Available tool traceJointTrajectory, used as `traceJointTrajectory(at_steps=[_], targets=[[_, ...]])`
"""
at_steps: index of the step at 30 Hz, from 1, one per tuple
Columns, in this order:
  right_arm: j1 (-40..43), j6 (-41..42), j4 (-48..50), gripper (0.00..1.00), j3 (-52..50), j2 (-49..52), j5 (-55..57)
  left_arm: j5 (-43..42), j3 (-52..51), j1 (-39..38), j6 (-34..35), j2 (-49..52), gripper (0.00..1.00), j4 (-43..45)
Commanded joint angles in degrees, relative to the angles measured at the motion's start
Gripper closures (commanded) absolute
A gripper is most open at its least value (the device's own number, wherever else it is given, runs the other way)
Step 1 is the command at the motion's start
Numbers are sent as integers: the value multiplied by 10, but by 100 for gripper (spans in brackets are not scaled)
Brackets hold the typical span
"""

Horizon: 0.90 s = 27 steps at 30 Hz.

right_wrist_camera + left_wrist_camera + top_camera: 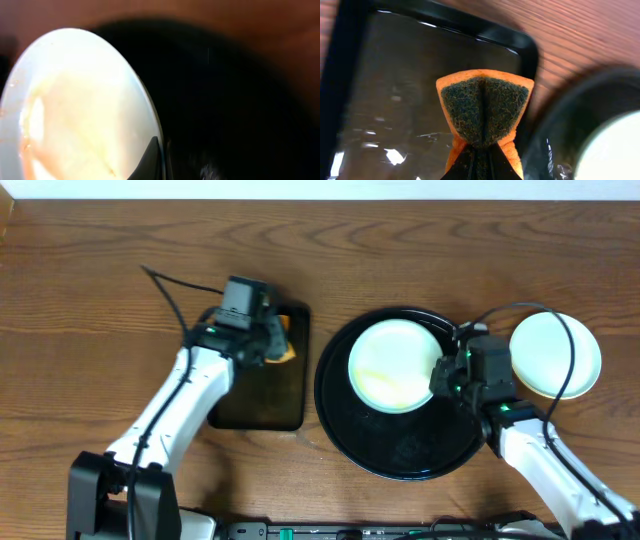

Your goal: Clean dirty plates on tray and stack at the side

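Right now the L tool (272, 346) is clenched on the sponge (285, 351), orange w/ a dark scrub pad. In the L wrist view its fingers (465, 167) pinch the narrow end, so the sponge creases down the middle, pad face toward the cam. Under that tool sits the small tray (255, 402): rectangular, black, wet-looking sheen on its floor. The sponge is over the tray's far corner, on the tool's right, next to the big tray. Can't tell if the sponge touches the small tray's floor.

The R tool (443, 376) is grasping the plate (392, 363) by the rim on the side nearest the tool. The R wrist view shows a fingertip (150, 162) closed on the edge. The plate stretches off to that tool's left, pale yellowish, w/ faint orange-brown smears on its face. It's inside the tray (400, 452), round, glossy black, which spreads under and to the left of the R tool. The plate takes the far half, w/ bare black nearer the robot. Flat or tipped up, can't tell.

The 2nd plate (556, 354) is off the tray on the wood surface (90, 290), on the R tool's right, just beside the tray rim. It's pale mint-white and looks clean. A cable from the R arm crosses over it.
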<state>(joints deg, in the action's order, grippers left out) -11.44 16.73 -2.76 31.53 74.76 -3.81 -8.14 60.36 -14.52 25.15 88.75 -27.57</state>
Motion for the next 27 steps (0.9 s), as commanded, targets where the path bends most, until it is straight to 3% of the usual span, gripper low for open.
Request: traceJointTrajectory(at_steps=[1,4,9,17,22,27], targets=[[-5,-95,-3,99,29,-50,23,2,-5,33,-12,24,92,-3],[-17,-133,-12,99,33,-81,58,-33,-5,45,-52,47,92,-3],[-76,-228,-12,99,34,-137,223,-33,-5,45,-106,106,92,-3],[-186,-342,26,99,34,-159,462,-32,-5,45,-107,183,92,-5],[-209,-351,41,99,34,-159,478,-41,-3,45,-108,177,92,-7],[-209,-353,46,99,34,-159,479,-54,17,45,-108,108,92,-21]])
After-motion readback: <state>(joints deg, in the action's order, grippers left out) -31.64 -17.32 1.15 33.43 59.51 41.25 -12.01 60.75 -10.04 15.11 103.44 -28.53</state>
